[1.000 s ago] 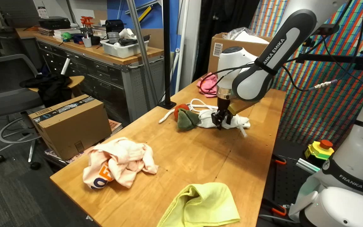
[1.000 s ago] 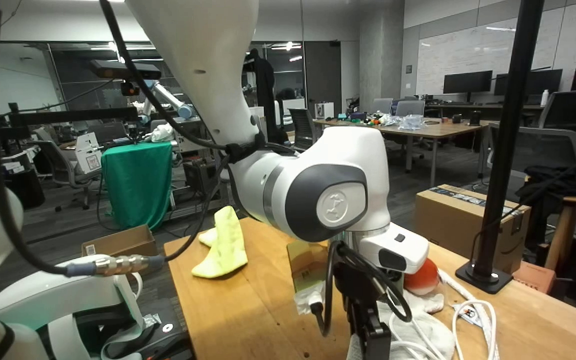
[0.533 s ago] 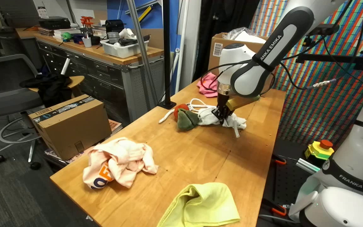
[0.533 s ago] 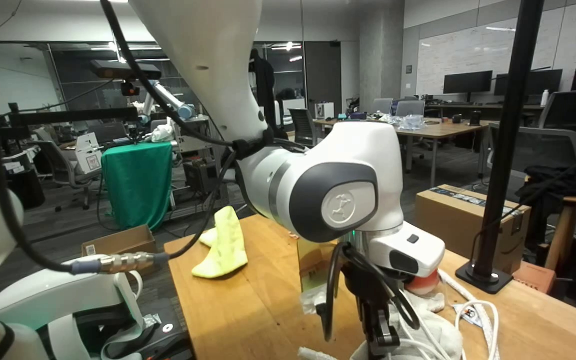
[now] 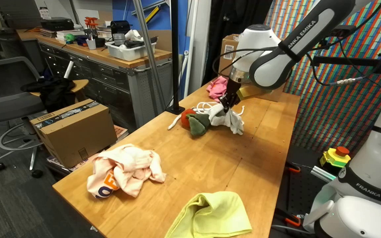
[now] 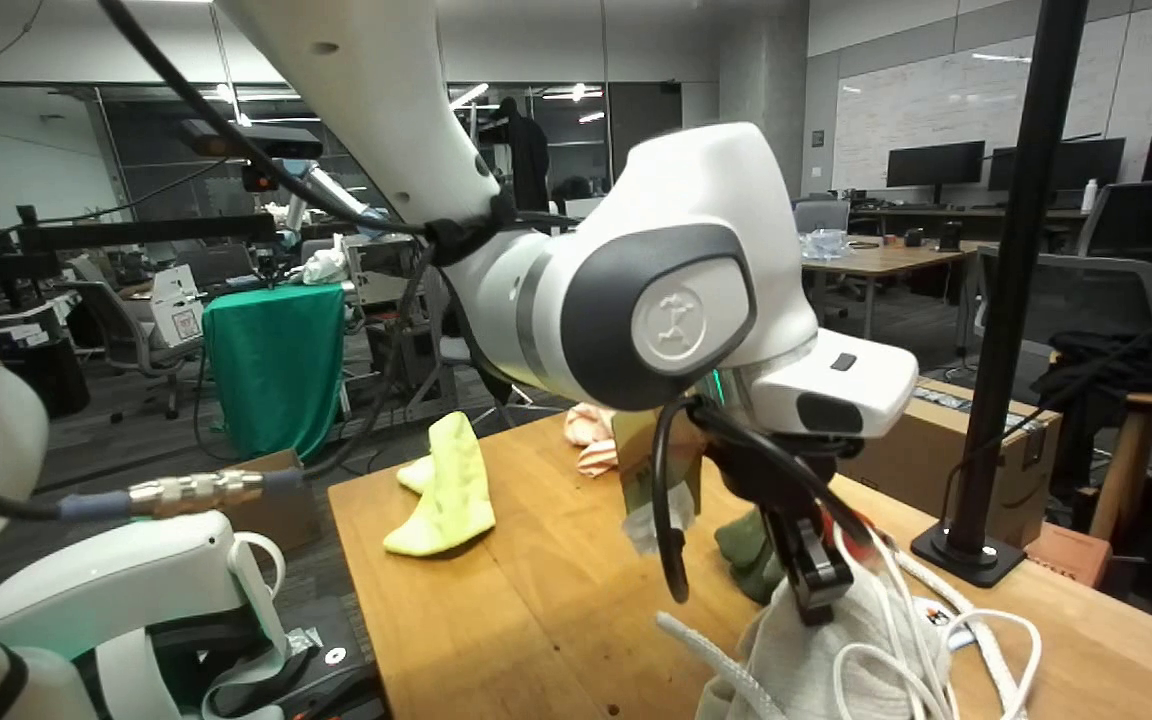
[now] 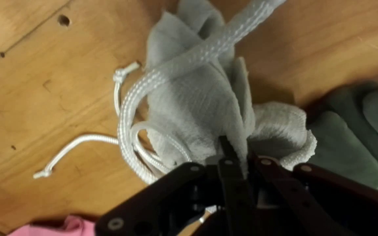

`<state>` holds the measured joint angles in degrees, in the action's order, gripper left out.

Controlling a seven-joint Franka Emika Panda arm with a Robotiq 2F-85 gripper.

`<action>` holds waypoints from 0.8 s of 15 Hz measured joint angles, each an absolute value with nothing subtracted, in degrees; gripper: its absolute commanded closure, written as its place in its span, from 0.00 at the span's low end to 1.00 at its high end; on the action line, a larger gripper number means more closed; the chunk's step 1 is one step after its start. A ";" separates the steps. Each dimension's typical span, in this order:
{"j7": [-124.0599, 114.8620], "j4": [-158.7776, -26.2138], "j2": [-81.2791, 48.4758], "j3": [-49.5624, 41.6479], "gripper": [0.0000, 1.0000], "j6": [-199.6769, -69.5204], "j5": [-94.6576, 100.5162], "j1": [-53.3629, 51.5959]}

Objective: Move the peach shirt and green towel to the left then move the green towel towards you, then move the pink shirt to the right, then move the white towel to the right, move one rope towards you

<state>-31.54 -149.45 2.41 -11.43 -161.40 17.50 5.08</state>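
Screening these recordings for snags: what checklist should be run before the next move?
1. Crumpled white cloth towel pinched by the black two-finger tool: ok.
2. Long braided white rope off that towel: not ok, draped across it.
3. Rope free of the tool's grip: cannot tell.
4. Soft rounded red and dark-green bundle apart from the towel: cannot tell.
5. Crumpled bright-pink fabric shirt apart from the towel: ok.

Peach shirt (image 5: 129, 168) pale (orange, navy letters (image 5: 110, 181)); green towel (image 5: 222, 215) lime-yellow; rope (image 7: 176, 67) white, braid-patterned.
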 measured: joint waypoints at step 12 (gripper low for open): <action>-21.36 -151.78 22.35 -7.50 0.95 -162.16 1.36 7.59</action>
